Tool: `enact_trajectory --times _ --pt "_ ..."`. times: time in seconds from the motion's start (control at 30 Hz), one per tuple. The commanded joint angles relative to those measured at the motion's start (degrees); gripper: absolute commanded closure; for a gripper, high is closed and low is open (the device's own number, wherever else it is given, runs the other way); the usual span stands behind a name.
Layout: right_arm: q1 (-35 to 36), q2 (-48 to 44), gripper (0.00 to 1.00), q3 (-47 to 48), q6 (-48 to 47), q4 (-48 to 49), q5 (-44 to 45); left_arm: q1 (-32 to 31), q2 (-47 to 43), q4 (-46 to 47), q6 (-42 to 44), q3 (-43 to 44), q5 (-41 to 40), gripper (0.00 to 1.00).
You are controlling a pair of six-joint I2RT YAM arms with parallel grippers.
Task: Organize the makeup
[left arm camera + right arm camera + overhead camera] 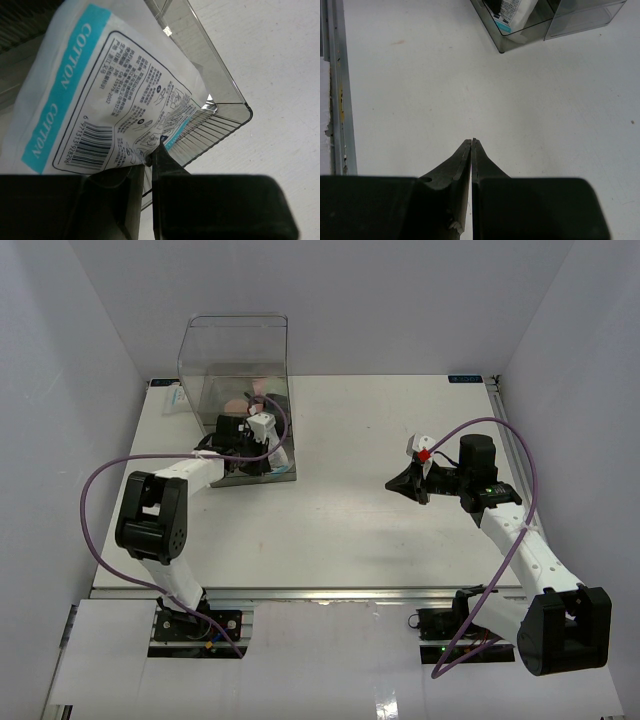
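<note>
My left gripper [149,157] is nearly shut on the lower edge of a white and teal packet printed COTTON [100,100]. It holds the packet over the ribbed front compartment of a clear organizer [220,95]. In the top view this gripper [258,455] sits in the low front part of the clear box [235,350]. Something pink [240,403] shows dimly through the box wall. Brushes, compact, discs and palette are hidden. My right gripper [472,142] is shut and empty above the bare table, right of centre in the top view [405,483].
The right wrist view shows the organizer's corner [520,37] with the packet [512,12] in it, far ahead of the fingertips. A metal rail [335,100] runs along the table edge. White walls enclose the table on three sides.
</note>
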Motion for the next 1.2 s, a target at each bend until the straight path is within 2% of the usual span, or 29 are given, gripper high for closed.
enact_trajectory --times 0.0,0.17,0.5,0.6,0.8,0.97,1.17 --pt "-0.33 -0.12 0.92 -0.26 -0.16 0.88 -1.3 -0.43 -0.06 -0.62 -0.86 2.23 -0.3 0.7" --pt "-0.32 -0.1 0.92 -0.22 -0.16 0.88 -1.21 -0.45 -1.89 0.29 -1.91 1.39 -0.41 0.62" --pt "-0.33 -0.17 0.92 -0.2 -0.09 0.88 -1.28 -0.51 -12.72 3.56 -4.75 -2.16 -0.96 0.4" --pt "-0.33 -0.19 0.91 -0.2 -0.08 0.88 -1.3 -0.43 -14.92 4.51 -5.81 -2.93 -2.08 0.37" --pt "-0.33 -0.19 0.92 -0.17 -0.08 0.88 -1.3 -0.4 -15.84 7.71 -11.26 -3.45 -6.52 0.36" --pt "-0.28 -0.11 0.92 -0.2 -0.08 0.88 -1.17 -0.38 -13.96 10.13 -16.38 -2.67 -11.47 0.41" --pt "-0.33 0.26 0.92 -0.29 -0.16 0.88 -1.12 -0.43 -10.6 13.3 -18.18 -1.32 -13.98 0.44"
